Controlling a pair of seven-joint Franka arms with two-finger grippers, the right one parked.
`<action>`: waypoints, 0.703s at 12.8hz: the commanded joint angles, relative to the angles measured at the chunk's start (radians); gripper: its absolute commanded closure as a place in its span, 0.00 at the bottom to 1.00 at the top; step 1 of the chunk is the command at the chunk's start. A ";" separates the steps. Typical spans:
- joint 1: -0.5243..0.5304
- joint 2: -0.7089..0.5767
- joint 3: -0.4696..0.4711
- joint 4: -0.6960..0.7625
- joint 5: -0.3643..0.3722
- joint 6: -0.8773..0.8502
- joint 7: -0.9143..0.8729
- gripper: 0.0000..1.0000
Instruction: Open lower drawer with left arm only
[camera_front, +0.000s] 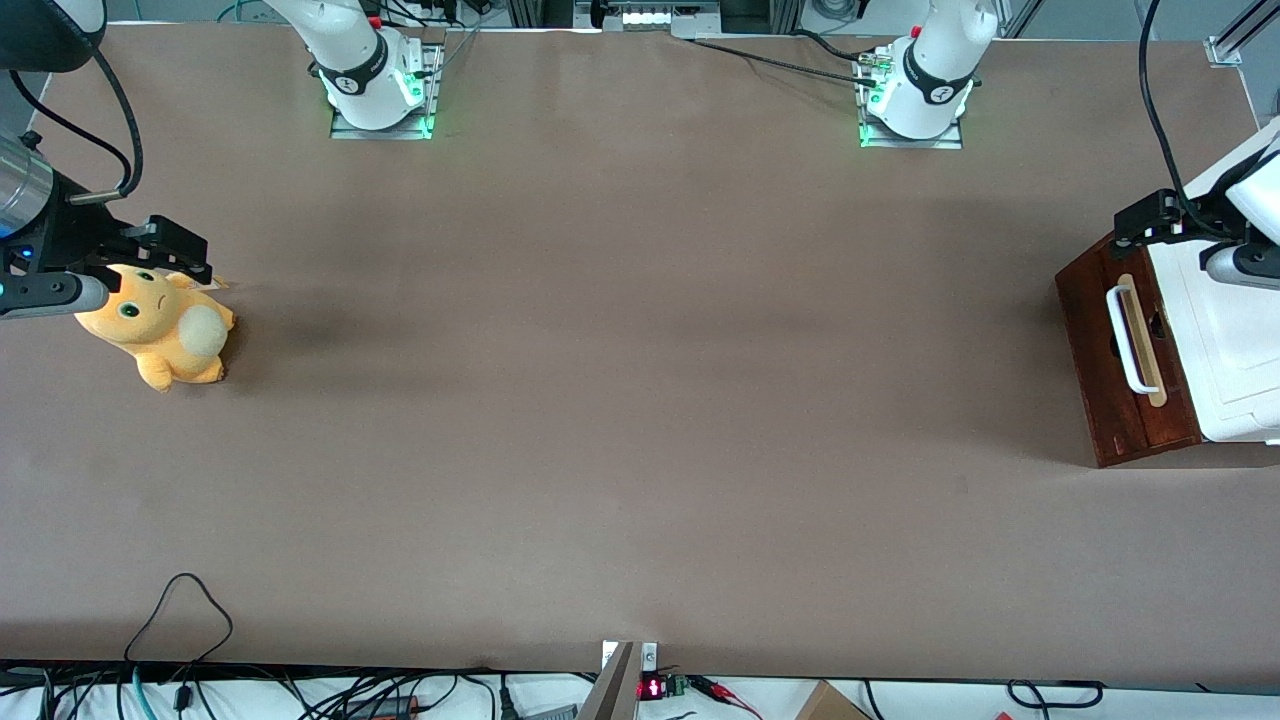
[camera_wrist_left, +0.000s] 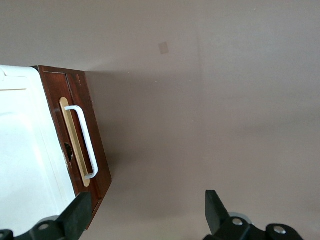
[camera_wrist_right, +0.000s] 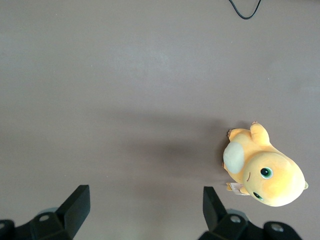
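My gripper (camera_wrist_left: 145, 215) hangs above the cabinet (camera_front: 1225, 330) at the working arm's end of the table (camera_front: 640, 400), and its two black fingers (camera_wrist_left: 77, 214) stand wide apart, holding nothing. The drawer (camera_front: 1125, 355) is shut; its dark red-brown front faces toward the parked arm's end of the table. The white handle (camera_front: 1128, 340) lies below my gripper and nearer to the front camera than it. The long axis of the handle runs along the drawer front, so I judge that my fingers must come down in front of the drawer and close across the bar. I can read no label or writing on the cabinet.
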 joint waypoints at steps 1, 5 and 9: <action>-0.002 0.027 0.002 0.018 0.007 -0.016 0.028 0.00; 0.001 0.040 0.003 -0.068 0.003 0.117 0.025 0.00; 0.003 0.055 0.006 -0.186 0.029 0.267 0.013 0.00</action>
